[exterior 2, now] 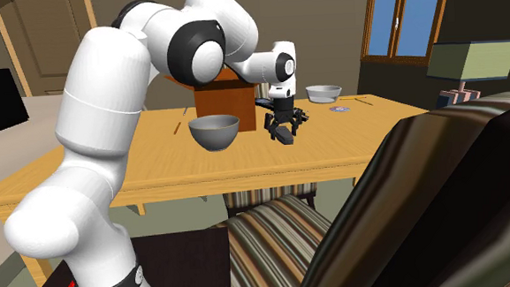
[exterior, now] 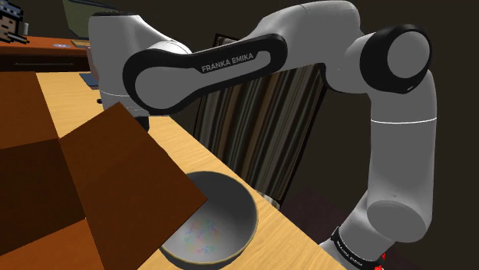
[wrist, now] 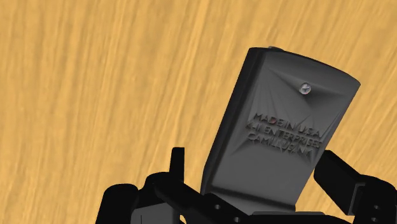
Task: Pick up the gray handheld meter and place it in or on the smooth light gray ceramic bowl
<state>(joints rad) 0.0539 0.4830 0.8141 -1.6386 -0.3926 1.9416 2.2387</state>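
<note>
A dark gray handheld meter (wrist: 280,121) lies back side up on the wooden table (wrist: 95,95), a screw and moulded lettering showing on it. My gripper (wrist: 257,162) is open and straddles the meter's near end, one finger on each side, and neither finger clasps it. In the second exterior view the gripper (exterior 2: 284,124) hangs just above the meter (exterior 2: 285,137) with fingers spread. A gray bowl (exterior 2: 214,131) stands to that view's left of the meter. A lighter gray bowl (exterior 2: 324,93) sits farther back on the right. The near bowl (exterior: 219,222) has coloured specks inside.
A brown cardboard box (exterior 2: 223,100) stands behind the near bowl, and its open flaps (exterior: 115,176) overhang that bowl in the shoulder view. A striped chair (exterior 2: 275,234) is at the table's front edge. A small flat item (exterior 2: 338,109) lies near the far bowl.
</note>
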